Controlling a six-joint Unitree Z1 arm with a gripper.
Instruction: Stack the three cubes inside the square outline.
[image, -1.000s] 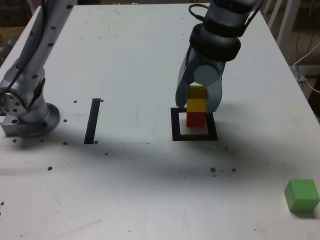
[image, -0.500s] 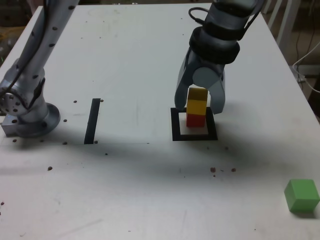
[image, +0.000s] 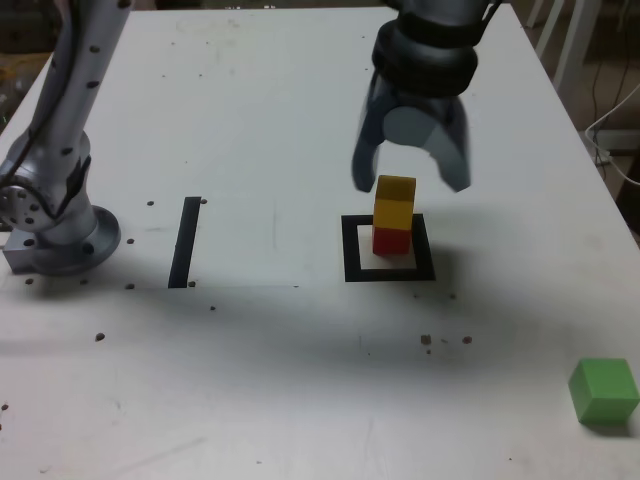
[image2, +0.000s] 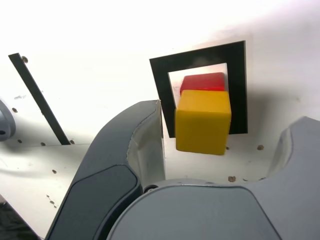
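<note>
A yellow cube (image: 395, 201) rests on a red cube (image: 391, 240) inside the black square outline (image: 351, 250) in the exterior view. My gripper (image: 410, 183) hangs open just above the stack, its fingers apart from the yellow cube and holding nothing. The wrist view looks down on the yellow cube (image2: 203, 121), the red cube (image2: 202, 81) under it and the square outline (image2: 162, 85), between my spread fingers (image2: 145, 145). The green cube (image: 604, 391) lies alone near the front corner at the exterior view's right.
A straight black strip (image: 186, 241) lies on the white table (image: 260, 130) to the exterior view's left of the outline. The arm's base (image: 55, 225) stands at the table's left edge. Small dark specks dot the surface.
My gripper opened off the yellow cube and rose above the stack. The yellow cube stays on the red one.
</note>
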